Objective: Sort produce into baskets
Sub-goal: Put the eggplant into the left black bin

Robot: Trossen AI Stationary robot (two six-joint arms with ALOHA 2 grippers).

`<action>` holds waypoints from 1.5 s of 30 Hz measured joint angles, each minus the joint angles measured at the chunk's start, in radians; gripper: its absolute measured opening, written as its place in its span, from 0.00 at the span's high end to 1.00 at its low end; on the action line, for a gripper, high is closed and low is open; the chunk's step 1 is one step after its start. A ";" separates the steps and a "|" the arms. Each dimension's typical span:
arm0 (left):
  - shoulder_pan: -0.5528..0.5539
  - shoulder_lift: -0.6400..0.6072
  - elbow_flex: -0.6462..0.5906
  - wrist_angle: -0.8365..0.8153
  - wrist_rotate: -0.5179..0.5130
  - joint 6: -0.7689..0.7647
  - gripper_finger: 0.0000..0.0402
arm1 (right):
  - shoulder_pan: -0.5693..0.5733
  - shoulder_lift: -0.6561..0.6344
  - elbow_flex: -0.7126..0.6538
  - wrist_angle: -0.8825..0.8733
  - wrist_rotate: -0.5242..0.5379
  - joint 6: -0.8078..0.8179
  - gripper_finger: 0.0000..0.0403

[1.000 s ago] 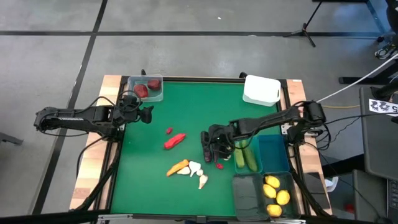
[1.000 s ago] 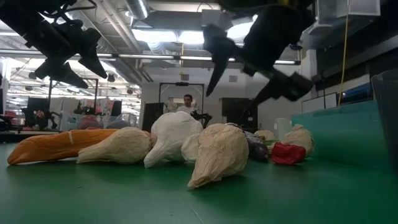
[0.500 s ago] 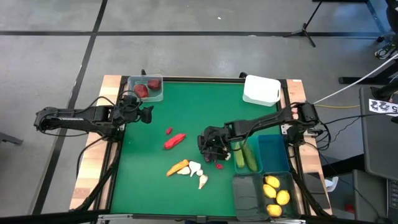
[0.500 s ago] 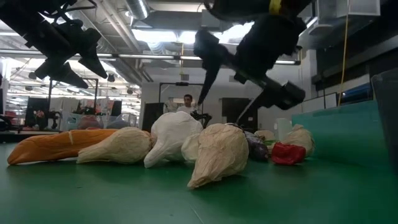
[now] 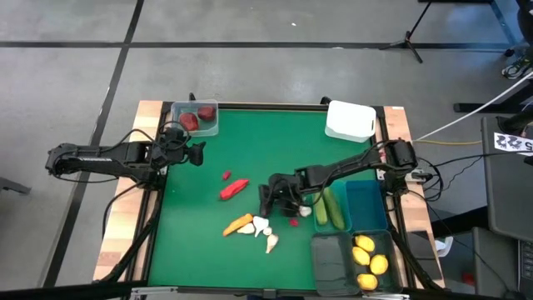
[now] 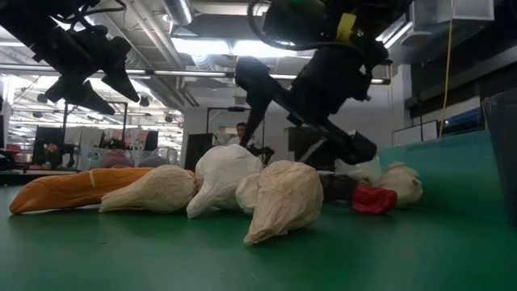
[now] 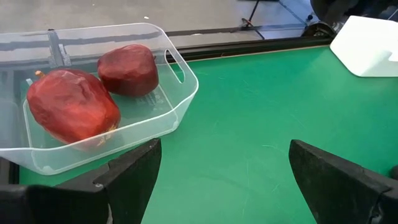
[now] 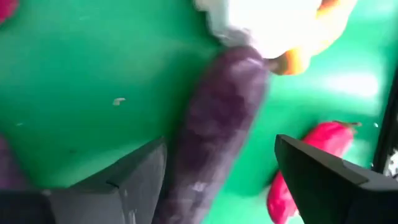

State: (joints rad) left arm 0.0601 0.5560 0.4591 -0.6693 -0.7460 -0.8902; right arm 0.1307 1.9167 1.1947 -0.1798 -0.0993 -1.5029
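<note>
The right gripper [image 5: 268, 200] hangs low over mid-table, fingers [image 8: 112, 186] spread to either side of a purple eggplant [image 8: 214, 130] on the green mat [image 5: 275, 142], not clamped. Its arm stretches in from the right edge. White garlic [image 5: 265, 227] and an orange carrot [image 5: 238, 223] lie just beside; open mat beyond. The left gripper [image 5: 196, 153] waits open near the clear bin [image 7: 177, 99] holding two dark red fruits [image 7: 127, 68].
</note>
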 joint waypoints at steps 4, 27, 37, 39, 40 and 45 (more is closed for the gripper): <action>0.000 0.000 0.000 0.000 0.000 0.002 0.14 | -0.008 -0.001 0.016 -0.003 0.007 0.085 0.31; 0.000 0.000 0.000 0.000 -0.002 -0.005 0.14 | -0.098 -0.022 0.017 0.188 -0.133 0.823 0.41; 0.000 0.000 0.000 0.001 -0.009 -0.019 0.14 | -0.198 -0.002 0.017 0.234 -0.201 0.900 0.41; 0.000 0.000 0.000 0.001 -0.009 -0.019 0.14 | -0.192 0.002 0.017 0.229 -0.221 0.899 0.41; 0.000 0.000 0.000 0.001 -0.009 -0.020 0.14 | -0.187 0.003 0.016 0.226 -0.233 0.897 0.41; 0.000 0.000 0.000 0.001 -0.010 -0.024 0.14 | -0.161 0.027 0.016 0.230 -0.232 0.843 0.41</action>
State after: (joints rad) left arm 0.0598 0.5560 0.4591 -0.6685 -0.7555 -0.9143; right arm -0.0303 1.9442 1.2104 0.0502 -0.3315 -0.6597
